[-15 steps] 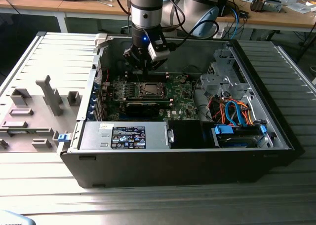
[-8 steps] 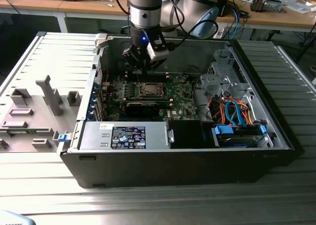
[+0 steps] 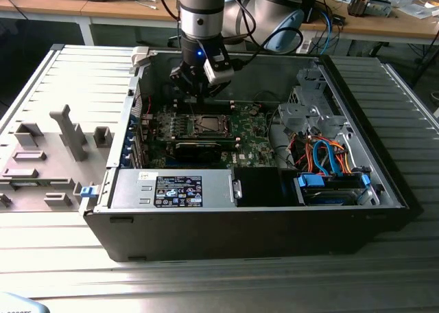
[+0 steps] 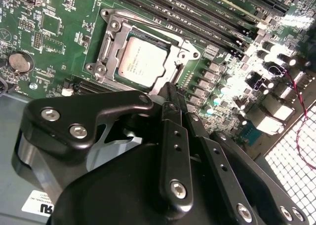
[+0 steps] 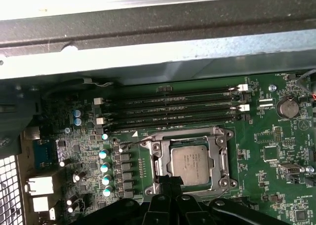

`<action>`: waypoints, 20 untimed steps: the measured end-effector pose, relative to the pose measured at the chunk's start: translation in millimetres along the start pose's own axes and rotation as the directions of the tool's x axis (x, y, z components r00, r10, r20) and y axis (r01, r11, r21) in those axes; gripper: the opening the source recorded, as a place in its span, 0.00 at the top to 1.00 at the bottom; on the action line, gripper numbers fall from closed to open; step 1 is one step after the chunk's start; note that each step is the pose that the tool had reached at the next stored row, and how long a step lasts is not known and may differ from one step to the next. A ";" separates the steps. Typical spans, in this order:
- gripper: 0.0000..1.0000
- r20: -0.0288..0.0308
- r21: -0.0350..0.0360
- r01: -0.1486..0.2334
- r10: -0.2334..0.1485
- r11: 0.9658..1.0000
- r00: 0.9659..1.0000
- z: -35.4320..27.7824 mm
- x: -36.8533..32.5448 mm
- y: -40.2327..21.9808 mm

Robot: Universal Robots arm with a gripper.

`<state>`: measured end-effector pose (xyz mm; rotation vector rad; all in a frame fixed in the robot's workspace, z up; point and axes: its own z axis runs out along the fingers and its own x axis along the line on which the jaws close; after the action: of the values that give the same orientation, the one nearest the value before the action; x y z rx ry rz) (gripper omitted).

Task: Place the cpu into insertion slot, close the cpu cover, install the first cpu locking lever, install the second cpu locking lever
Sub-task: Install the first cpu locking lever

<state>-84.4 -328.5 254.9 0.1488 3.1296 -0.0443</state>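
The cpu (image 4: 140,62) (image 5: 190,162), a dull silver square, lies flat in the insertion slot (image 3: 206,124) on the green motherboard. The cpu cover (image 4: 111,42) (image 5: 217,156), a silvery frame with a cut-out centre, lies down around the chip. In both wrist views my gripper (image 4: 169,89) (image 5: 171,181) hovers at one edge of the socket, its thin black fingers (image 4: 174,136) pressed together with nothing between them. In the exterior view the gripper (image 3: 195,97) hangs just behind the socket, inside the open computer case.
Long black memory slots (image 5: 173,106) run beside the socket. A black expansion card (image 3: 199,148) lies in front of it in the exterior view. Case walls (image 3: 240,224), a drive cage (image 3: 309,107) and orange and blue cables (image 3: 326,158) fill the exterior view's right.
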 end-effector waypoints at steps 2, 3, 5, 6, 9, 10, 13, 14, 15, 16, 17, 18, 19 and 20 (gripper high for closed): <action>0.89 0.000 0.000 0.000 0.000 1.000 1.000 0.0 0.3 0.3; 0.89 0.000 0.000 0.000 0.000 1.000 1.000 0.0 0.5 0.3; 0.89 0.000 0.000 0.000 0.000 1.000 1.000 0.0 0.9 0.6; 0.89 0.000 0.000 0.000 0.000 1.000 1.000 0.0 1.6 0.7; 0.89 0.000 0.000 0.000 0.000 1.000 1.000 0.0 4.0 0.9; 0.89 0.000 0.000 0.000 0.000 1.000 1.000 0.0 4.5 0.9; 0.89 0.000 0.000 0.001 -0.001 1.000 1.000 0.0 6.6 0.7; 0.89 0.000 0.000 0.001 -0.001 1.000 1.000 -0.1 7.6 0.6; 0.89 0.000 0.000 0.001 -0.001 1.000 1.000 0.0 8.7 0.5; 0.89 0.000 0.000 0.001 -0.001 1.000 1.000 -0.1 9.3 0.6; 0.89 0.000 0.000 0.001 -0.001 1.000 1.000 -0.1 10.1 0.5; 0.89 0.000 0.000 0.001 -0.001 1.000 1.000 -0.1 11.1 0.5; 0.89 0.000 0.000 0.001 -0.001 1.000 1.000 -0.1 11.6 0.4; 0.89 0.000 0.000 0.001 -0.001 1.000 1.000 -0.1 11.8 0.4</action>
<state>-96.1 -327.0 254.9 0.1473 3.1296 -0.0441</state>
